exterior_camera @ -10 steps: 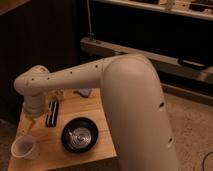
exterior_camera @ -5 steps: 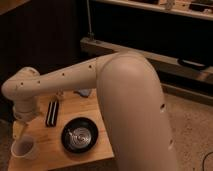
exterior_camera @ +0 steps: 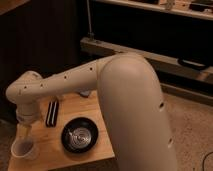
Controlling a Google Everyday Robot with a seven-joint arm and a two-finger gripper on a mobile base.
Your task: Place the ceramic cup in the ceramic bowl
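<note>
The ceramic cup (exterior_camera: 23,149) is small and white and stands upright at the front left corner of the wooden table (exterior_camera: 55,150). The ceramic bowl (exterior_camera: 80,135) is round, glossy black and stands to the right of the cup, apart from it. My gripper (exterior_camera: 25,132) hangs down from the white arm's wrist (exterior_camera: 28,116), just above the cup's rim. The big white arm (exterior_camera: 130,100) covers the table's right side.
A flat black rectangular object (exterior_camera: 51,113) lies on the table behind the bowl and cup. The table's left and front edges are close to the cup. Dark shelving (exterior_camera: 150,50) stands behind, with carpeted floor (exterior_camera: 195,130) at the right.
The arm's end has moved only slightly and is still right above the cup. Cup and bowl have not moved.
</note>
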